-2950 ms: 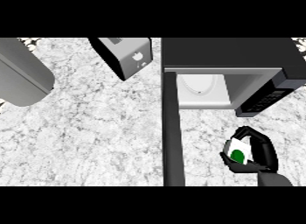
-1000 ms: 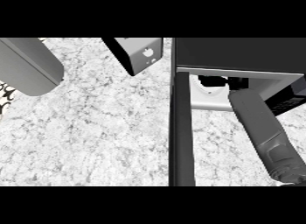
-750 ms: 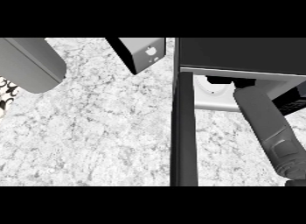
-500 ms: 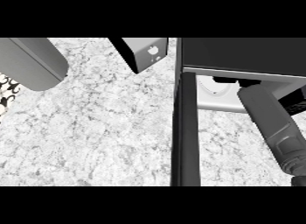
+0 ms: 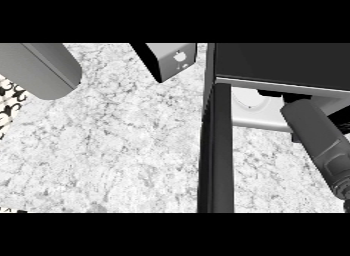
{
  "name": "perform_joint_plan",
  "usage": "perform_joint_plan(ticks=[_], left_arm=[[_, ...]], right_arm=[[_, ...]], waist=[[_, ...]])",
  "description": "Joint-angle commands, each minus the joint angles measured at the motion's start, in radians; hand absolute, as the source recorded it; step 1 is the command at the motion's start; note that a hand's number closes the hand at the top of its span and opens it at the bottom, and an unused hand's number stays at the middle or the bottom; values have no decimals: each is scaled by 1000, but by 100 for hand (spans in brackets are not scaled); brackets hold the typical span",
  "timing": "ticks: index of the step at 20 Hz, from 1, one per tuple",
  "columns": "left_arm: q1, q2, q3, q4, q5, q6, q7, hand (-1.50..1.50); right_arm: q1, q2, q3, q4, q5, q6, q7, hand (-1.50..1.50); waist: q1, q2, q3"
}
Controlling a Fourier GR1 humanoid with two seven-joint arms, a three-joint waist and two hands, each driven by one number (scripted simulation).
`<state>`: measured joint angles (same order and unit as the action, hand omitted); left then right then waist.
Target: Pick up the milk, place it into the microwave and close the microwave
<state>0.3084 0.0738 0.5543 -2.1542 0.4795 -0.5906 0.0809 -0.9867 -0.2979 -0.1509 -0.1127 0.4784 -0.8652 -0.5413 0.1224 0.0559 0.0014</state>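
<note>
Looking down on a speckled grey-white bench (image 5: 111,150), spreading over most of the view. Seeing a big dark microwave (image 5: 289,65) sitting at the top right of the bench. Finding its door (image 5: 216,150) standing wide open, showing only a thin dark edge, running from the microwave down to the lower edge of the view. Spotting a big grey rounded thing (image 5: 30,67) lying at the top left. Seeing a grey right forearm (image 5: 318,135) slanting up from the lower right corner, beside the door, and poking into the microwave's light inside. Not seeing the right hand, hiding under the microwave's top, so cannot tell if open or closed. Not seeing the milk either, so not knowing its place. Noticing a smaller grey box (image 5: 170,57) with a white mark, sitting just left of the door's top. Making out a pale round shape (image 5: 248,102) inside the microwave.
</note>
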Motion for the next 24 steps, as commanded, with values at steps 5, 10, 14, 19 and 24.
perform_joint_plan(ticks=[5, 10, 14, 19, 24], left_arm=[[-4, 1, -41, 17, -37, -40, -1, -150], [-25, 10, -59, 55, -64, -72, -23, -150], [-12, -8, -100, 10, -61, -98, -24, -150], [3, -4, -145, 54, -52, -162, -25, -150], [-8, -22, -186, 9, -64, -160, -15, -150]], right_arm=[[-13, -22, -19, -15, -17, 95, -89, -150], [-44, 22, -32, -7, -34, 172, -112, -150], [-34, 33, -80, -17, -85, 255, -155, -150], [3, 76, -135, -31, -150, 375, -248, -150], [34, 69, -200, -34, -220, 482, -307, -150]], waist=[[-3, 1, 6], [-13, -7, 4], [-13, -10, 5], [-41, -23, 3], [-50, -25, 4]])
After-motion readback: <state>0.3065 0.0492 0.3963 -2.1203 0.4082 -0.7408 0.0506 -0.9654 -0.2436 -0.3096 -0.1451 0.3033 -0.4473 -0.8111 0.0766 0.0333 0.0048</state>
